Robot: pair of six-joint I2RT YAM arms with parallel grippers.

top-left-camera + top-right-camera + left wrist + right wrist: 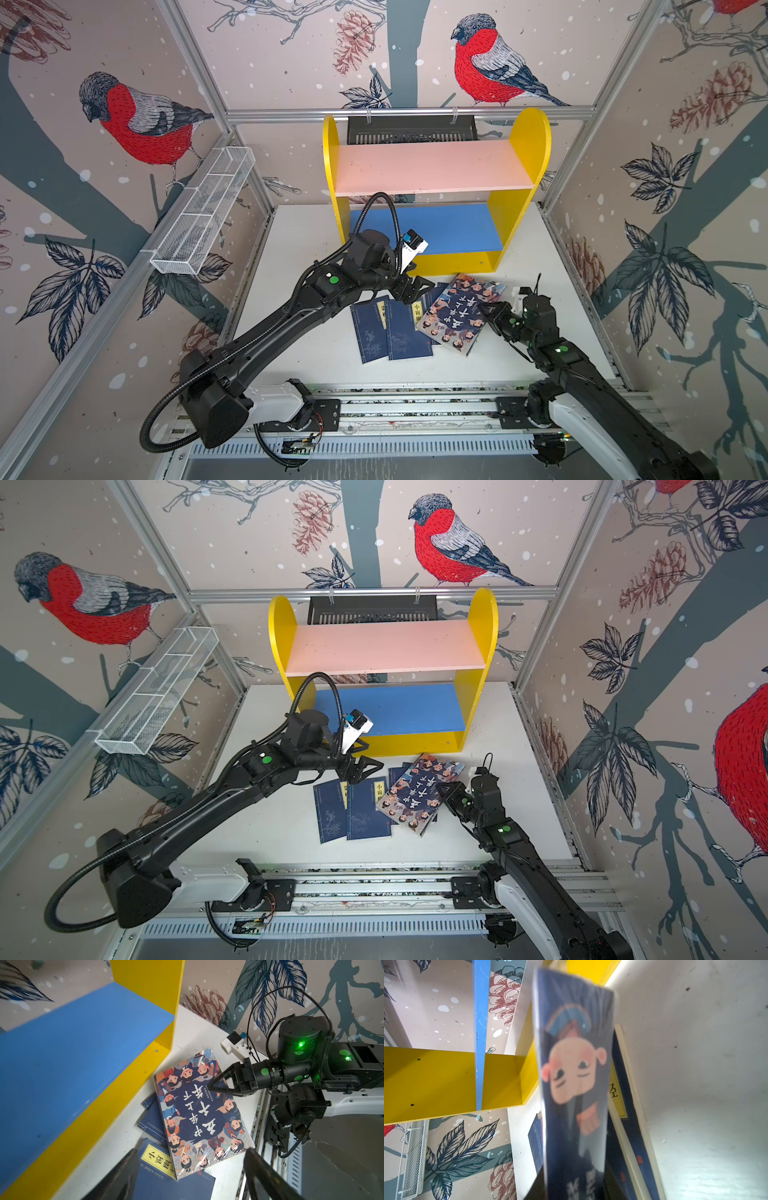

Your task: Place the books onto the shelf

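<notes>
**Ana:** Books are your job, so start at your right claw. It is pinching the big picture book by its right edge. In the right wrist view the cover is very close and blurry, with a pink face on it.

**Ben:** Your left claw is spread wide. Its two dark fingers hang apart, high over a navy book with a yellow label. They do not touch it.

**Ana:** In both top views you see the picture book a little below the middle of the frame. It is held slantwise above the navy ones.

**Ben:** Left of it, the labelled book has a second navy book beside it, both flat on the white table. More navy corners poke out from under the picture book.

**Ana:** Every navy book you can see is on the table, just in front of the shelf. Your shelf stands in the upper middle of the frame. It has yellow round-topped sides, a pink board on top and a blue board below.

**Ben:** Look further out. A white mesh tray hangs on the wall at the left of the frame. A black basket hangs behind the shelf, near the top.
</notes>
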